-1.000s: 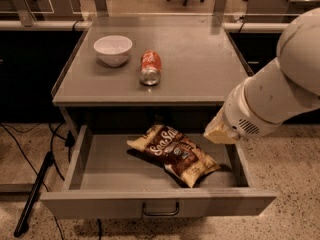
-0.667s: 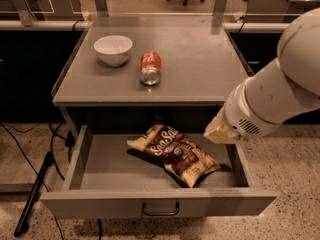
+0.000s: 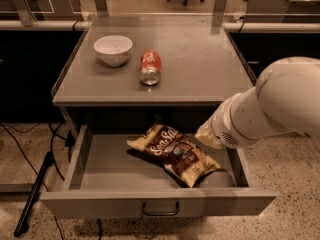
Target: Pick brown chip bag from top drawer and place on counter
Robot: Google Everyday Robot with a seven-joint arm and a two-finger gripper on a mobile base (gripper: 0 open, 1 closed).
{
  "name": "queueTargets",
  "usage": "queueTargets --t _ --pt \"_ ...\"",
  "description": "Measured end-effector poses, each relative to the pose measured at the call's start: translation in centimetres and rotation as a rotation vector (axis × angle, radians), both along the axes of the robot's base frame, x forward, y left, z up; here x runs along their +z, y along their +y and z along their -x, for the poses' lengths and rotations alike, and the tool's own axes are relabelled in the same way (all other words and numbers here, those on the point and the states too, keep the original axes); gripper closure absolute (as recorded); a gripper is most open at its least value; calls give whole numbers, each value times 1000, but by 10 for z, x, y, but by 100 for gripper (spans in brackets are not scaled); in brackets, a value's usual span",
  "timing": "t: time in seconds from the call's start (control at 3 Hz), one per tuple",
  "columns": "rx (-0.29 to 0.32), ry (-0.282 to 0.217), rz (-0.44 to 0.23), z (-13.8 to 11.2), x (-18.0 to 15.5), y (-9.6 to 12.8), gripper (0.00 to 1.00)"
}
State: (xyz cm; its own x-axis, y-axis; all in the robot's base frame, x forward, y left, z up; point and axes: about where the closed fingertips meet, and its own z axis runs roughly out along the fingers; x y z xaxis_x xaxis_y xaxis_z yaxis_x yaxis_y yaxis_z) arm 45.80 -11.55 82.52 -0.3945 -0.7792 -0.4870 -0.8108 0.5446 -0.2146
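Although only its pale cream tip shows beyond the bulky white rounded arm (image 3: pixel 272 104), the gripper (image 3: pixel 206 135) sits over the right side of the open drawer, just below the counter's front edge, and whether it is spread or closed up is hidden from this angle. It grips nothing that can be seen, and it hangs just right of the crinkly dark-brown chip bag with cream-yellow ends and white script lettering (image 3: pixel 172 153), near the bag's upper right edge; contact between them is not clear. That bag lies flat on the drawer floor, slanting from upper left to lower right, roughly at the middle and toward the right half. The wide shallow grey metal top drawer (image 3: pixel 102 166) is pulled fully out, its flat front panel carrying a small dark bar handle (image 3: pixel 160 210) at the centre. Above it, the flat grey-beige counter top with a thin clear rim (image 3: pixel 205 59) holds an orange-red soda can (image 3: pixel 150 67) lying on its side near the middle and a round white bowl (image 3: pixel 113 49) standing upright just to the can's left, apart from it. Dark cables (image 3: pixel 31 149) trail over the speckled floor at the left.
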Motion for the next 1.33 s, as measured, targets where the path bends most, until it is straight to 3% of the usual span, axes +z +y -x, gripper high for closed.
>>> queueTargets --t 0.33,1.33 --pt "6 -2 -15 -15 -26 22 97" --pt "33 40 -40 -38 -76 62 26"
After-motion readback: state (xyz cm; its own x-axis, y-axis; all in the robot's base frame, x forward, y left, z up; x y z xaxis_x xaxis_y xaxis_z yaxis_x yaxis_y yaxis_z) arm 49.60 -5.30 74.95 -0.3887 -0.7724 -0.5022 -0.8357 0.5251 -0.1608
